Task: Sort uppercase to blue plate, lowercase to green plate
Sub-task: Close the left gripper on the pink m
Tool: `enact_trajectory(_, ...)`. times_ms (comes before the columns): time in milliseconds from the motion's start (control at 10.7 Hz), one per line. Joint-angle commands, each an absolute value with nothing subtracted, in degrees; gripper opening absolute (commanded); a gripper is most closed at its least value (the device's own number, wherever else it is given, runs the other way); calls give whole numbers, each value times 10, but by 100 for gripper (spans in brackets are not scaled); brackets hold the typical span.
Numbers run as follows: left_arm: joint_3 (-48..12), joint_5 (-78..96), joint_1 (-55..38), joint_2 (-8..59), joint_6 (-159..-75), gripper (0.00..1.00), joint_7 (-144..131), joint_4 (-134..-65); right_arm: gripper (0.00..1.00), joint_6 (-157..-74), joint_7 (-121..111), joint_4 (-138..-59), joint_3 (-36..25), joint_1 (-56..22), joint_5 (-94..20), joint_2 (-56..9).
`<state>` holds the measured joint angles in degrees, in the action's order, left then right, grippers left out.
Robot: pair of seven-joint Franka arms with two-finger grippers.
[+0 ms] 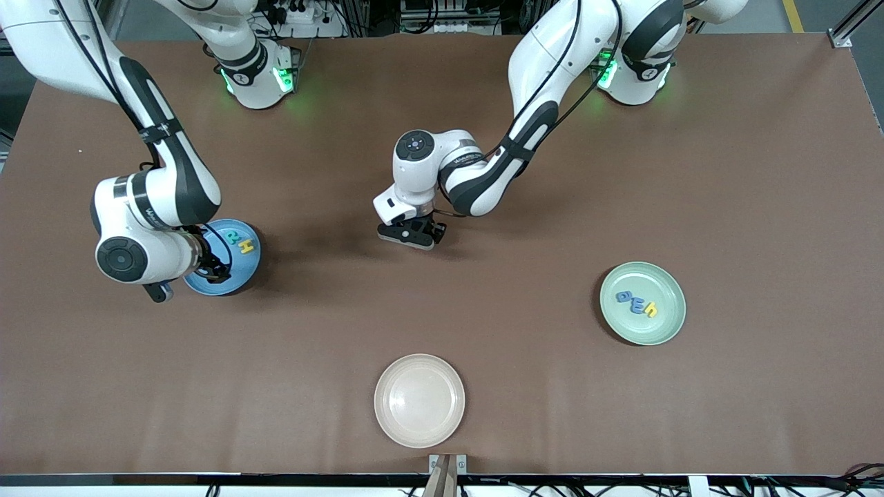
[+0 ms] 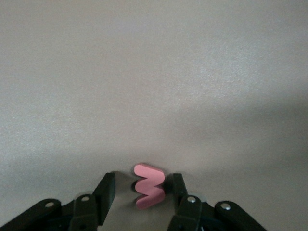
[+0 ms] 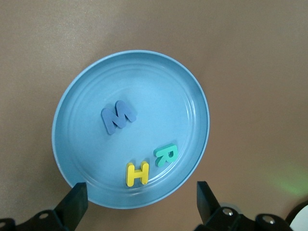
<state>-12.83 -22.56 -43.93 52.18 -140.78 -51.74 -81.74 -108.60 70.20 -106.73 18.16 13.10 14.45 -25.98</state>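
Observation:
A pink lowercase letter (image 2: 150, 192), an m or w shape, lies on the table's middle. My left gripper (image 1: 409, 235) (image 2: 142, 182) is down around it, open: neither finger touches the letter. The blue plate (image 1: 243, 277) (image 3: 159, 91) at the right arm's end holds uppercase letters: a blue M (image 3: 118, 117), a teal R (image 3: 165, 154) and a yellow H (image 3: 137, 173). My right gripper (image 1: 206, 266) (image 3: 142, 192) hangs over that plate's rim, open and holding nothing. The green plate (image 1: 664, 277) holds a blue a (image 1: 623, 297), a blue m (image 1: 636, 304) and a yellow h (image 1: 650, 310).
A cream plate (image 1: 419, 400) with nothing in it sits near the front edge of the brown table, nearer to the front camera than my left gripper. The right arm's wrist covers part of the blue plate in the front view.

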Motion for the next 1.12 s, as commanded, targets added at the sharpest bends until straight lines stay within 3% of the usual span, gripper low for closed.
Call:
enact_trajectory(0, -123, -242, -443, 528, -1412, 53, -517, -808, 100, -1080, 714, -1058, 185, 127, 143, -264)
enact_trajectory(1029, -123, -242, -446, 534, -1412, 31, -519, -808, 100, -1081, 717, -1058, 185, 121, 144, -265)
